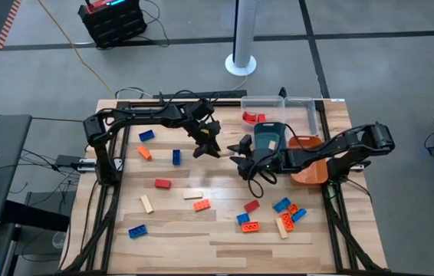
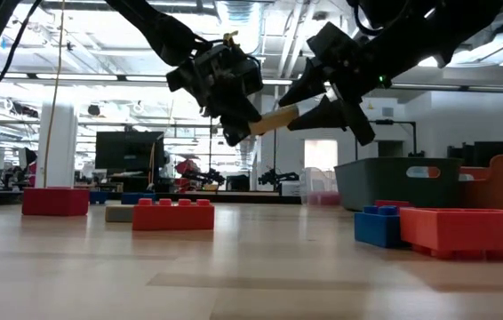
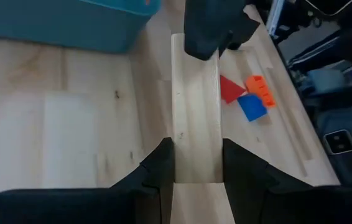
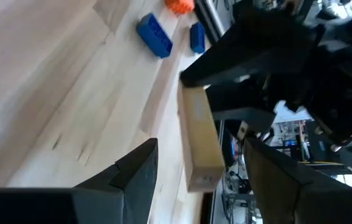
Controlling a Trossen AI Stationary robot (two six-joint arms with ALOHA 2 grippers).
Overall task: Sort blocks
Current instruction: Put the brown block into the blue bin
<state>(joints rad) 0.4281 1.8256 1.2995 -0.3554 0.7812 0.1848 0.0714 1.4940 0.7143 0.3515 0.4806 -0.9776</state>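
Left gripper [image 2: 250, 127] clamps tan block [image 2: 274, 120] above table centre; right gripper [image 2: 309, 107] open w/ fingers round its other end.

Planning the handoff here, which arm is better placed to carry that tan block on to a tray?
Probably right: the right gripper is open around the tan block held by the left gripper, with the trays on its side.

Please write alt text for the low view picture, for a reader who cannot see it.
Above the table, the left end effector holds a pale wooden block in the air, and the open right end effector meets its other end. On the wood lie red bricks, a blue brick and, farther back, a dark teal tray.
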